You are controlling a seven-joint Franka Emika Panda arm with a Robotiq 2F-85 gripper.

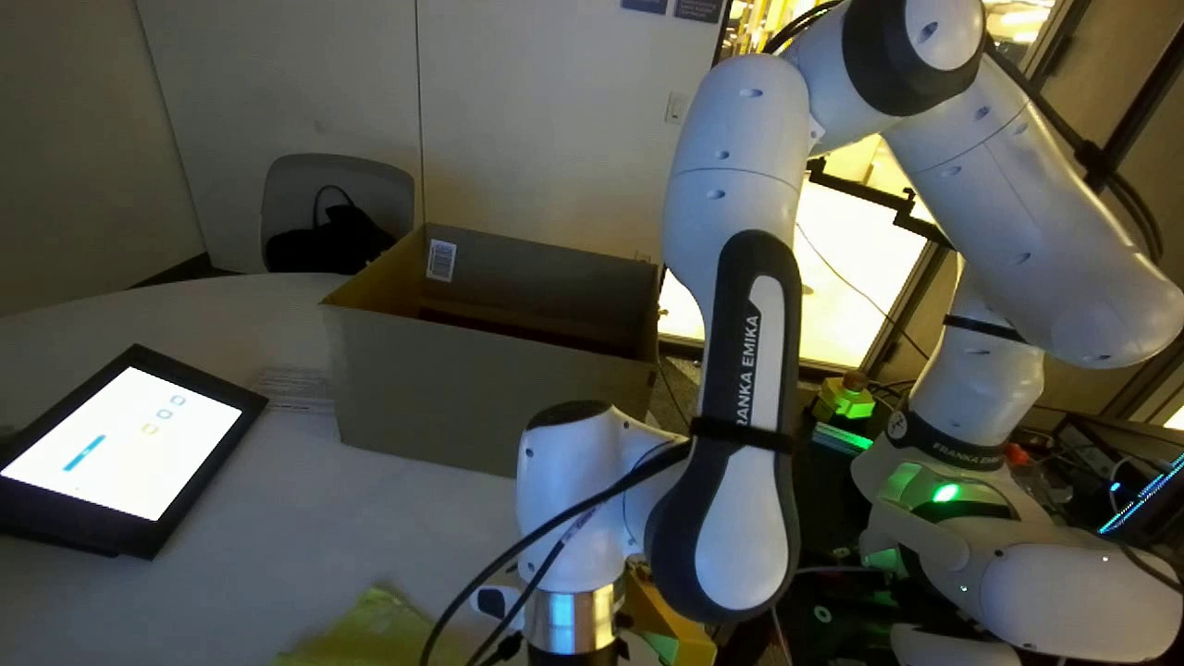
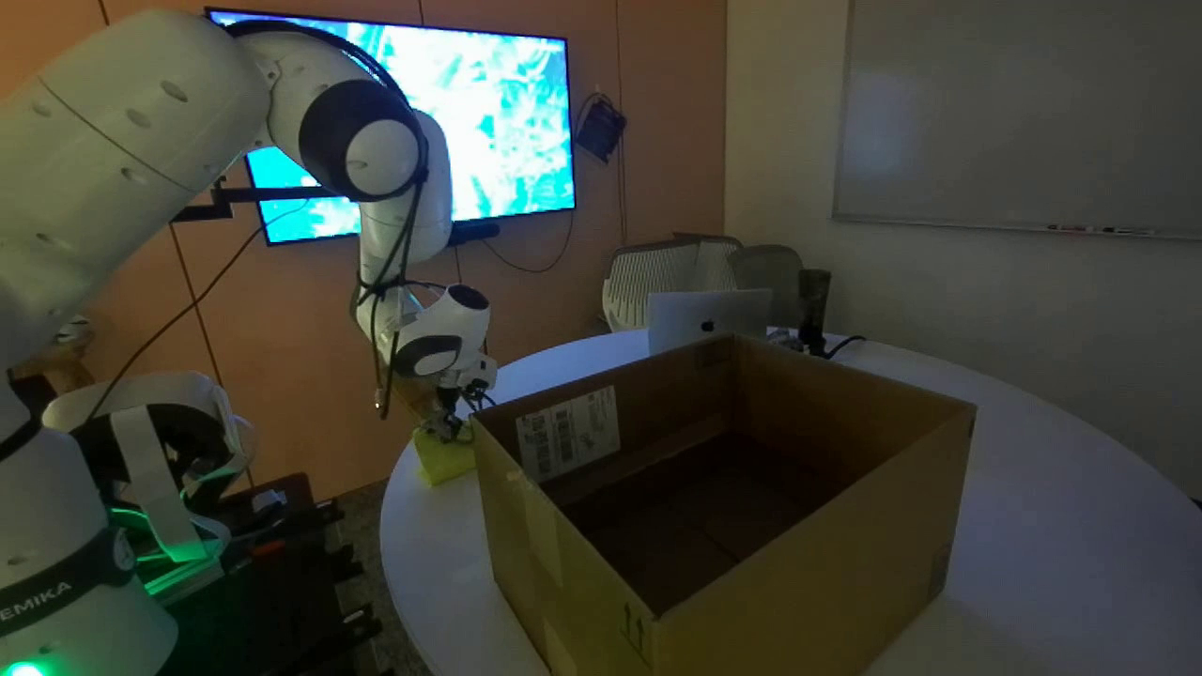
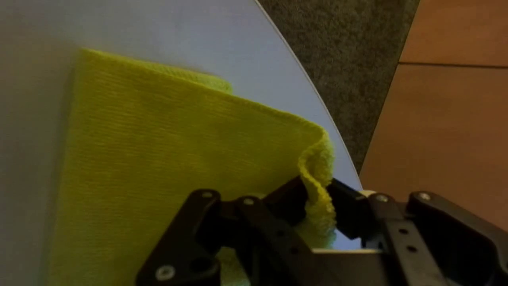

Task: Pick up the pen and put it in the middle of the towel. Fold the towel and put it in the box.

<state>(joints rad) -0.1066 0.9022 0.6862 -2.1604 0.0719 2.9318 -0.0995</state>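
The yellow-green towel (image 3: pixel 158 159) lies folded on the table near its curved edge; it also shows in both exterior views (image 1: pixel 370 634) (image 2: pixel 441 460). My gripper (image 3: pixel 318 194) is at the towel's edge nearest the table rim. Its two black fingers pinch a raised, curled strip of the cloth. In an exterior view the gripper (image 2: pixel 449 424) is low over the towel, just beside the box's corner. The large cardboard box (image 1: pixel 435 398) stands open on the table and shows in both exterior views (image 2: pixel 808 554). The pen is hidden or out of view.
A black-framed tablet (image 1: pixel 129 449) lies on the table beside the box. A laptop (image 2: pixel 709 314) and a dark cup-like object (image 2: pixel 813 305) stand behind the box. The table's rim (image 3: pixel 317 93) runs close by the gripper, with floor beyond it.
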